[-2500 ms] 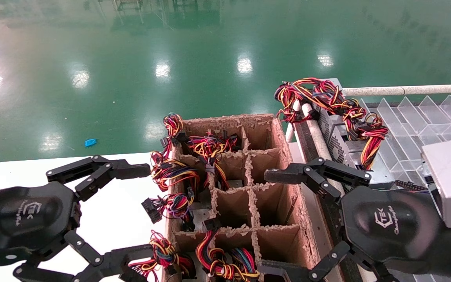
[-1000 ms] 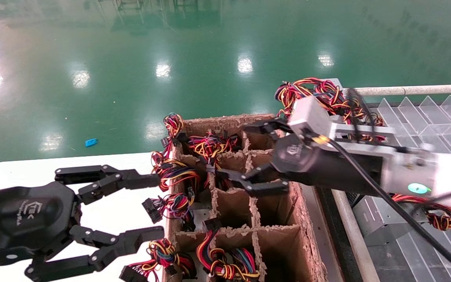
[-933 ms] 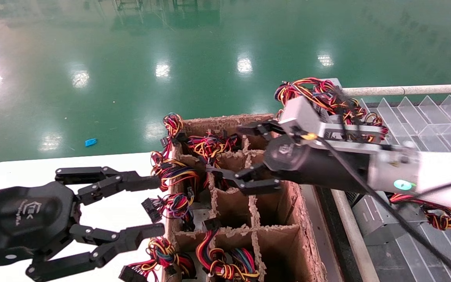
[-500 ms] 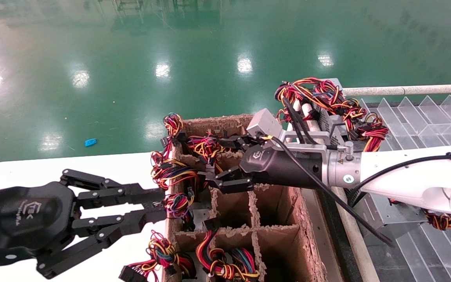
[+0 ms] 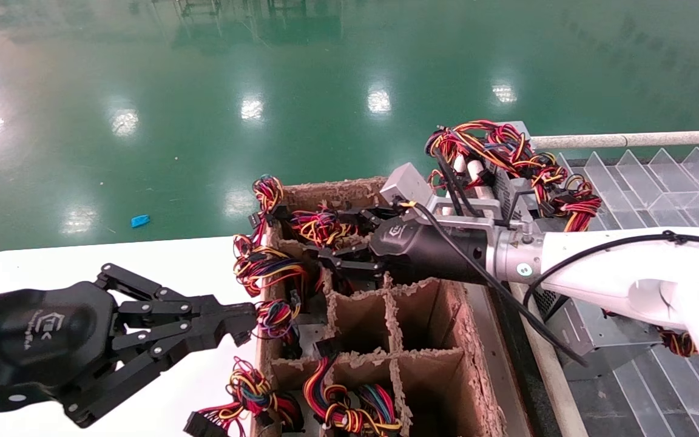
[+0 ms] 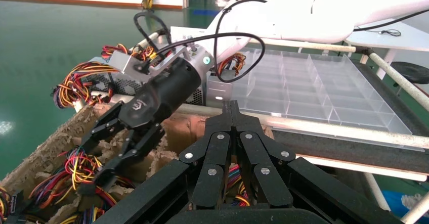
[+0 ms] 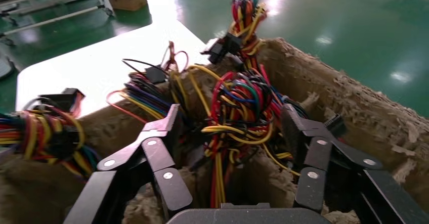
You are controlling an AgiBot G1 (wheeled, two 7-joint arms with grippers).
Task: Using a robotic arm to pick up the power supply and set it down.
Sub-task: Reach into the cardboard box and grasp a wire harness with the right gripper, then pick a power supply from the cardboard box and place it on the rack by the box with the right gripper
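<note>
Over the cardboard crate (image 5: 422,200), the right gripper (image 5: 340,243) straddles a wire bundle (image 7: 238,107), fingers spread, reaching; closing comes next, while the left gripper (image 5: 228,321) waits clenched.

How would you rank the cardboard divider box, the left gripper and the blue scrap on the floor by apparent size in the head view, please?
1. Cardboard divider box: largest.
2. Left gripper: next, though its nearness to the camera inflates it, so the true ranking is unsure.
3. Blue scrap: smallest, far off on the green floor.

Glossy green floor (image 5: 216,91), light glare; white table (image 5: 161,267).
</note>
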